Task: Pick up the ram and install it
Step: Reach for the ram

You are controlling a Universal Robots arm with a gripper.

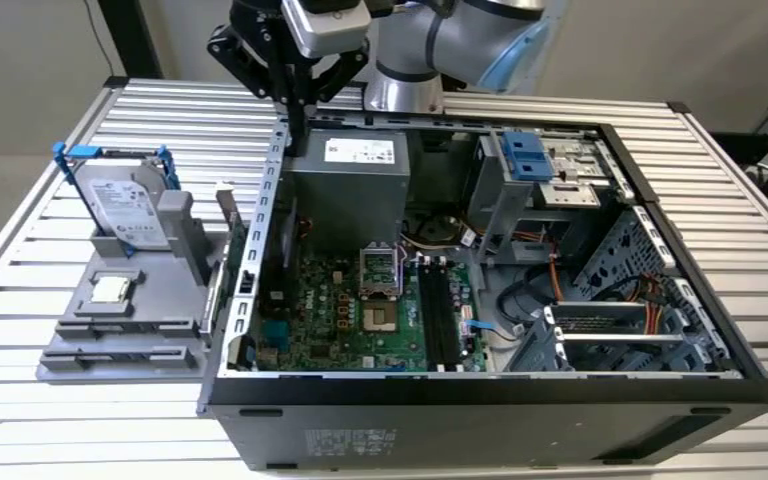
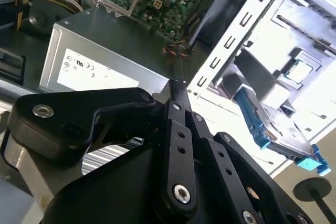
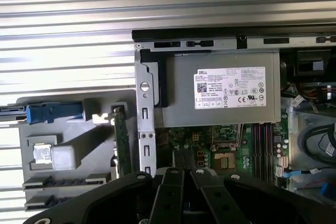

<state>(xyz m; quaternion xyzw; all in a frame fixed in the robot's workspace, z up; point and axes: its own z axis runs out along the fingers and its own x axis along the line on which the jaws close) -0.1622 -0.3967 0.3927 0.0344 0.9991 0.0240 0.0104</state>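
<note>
The ram [image 1: 228,225] stands on its long edge in the grey holder [image 1: 104,330], just outside the open computer case's wall [image 1: 275,200], on the exterior view's left. In the first wrist view the ram [image 3: 122,140] is a thin green strip seen edge-on. My gripper [image 1: 299,138] hangs above the case's back corner, over the power supply's edge, with its black fingers pressed together and nothing between them. Its tips show in both wrist views [image 2: 176,85] [image 3: 184,157]. The ram lies forward of the gripper and to the exterior view's left, apart from it. The dark memory slots [image 1: 440,310] lie on the green motherboard [image 1: 344,320].
A silver hard drive in a blue frame [image 1: 124,205] stands upright in the holder, and a square processor chip [image 1: 111,290] lies in front of it. The grey power supply [image 1: 351,180] fills the case's back left corner. Drive cages and cables [image 1: 598,290] sit at the exterior view's right.
</note>
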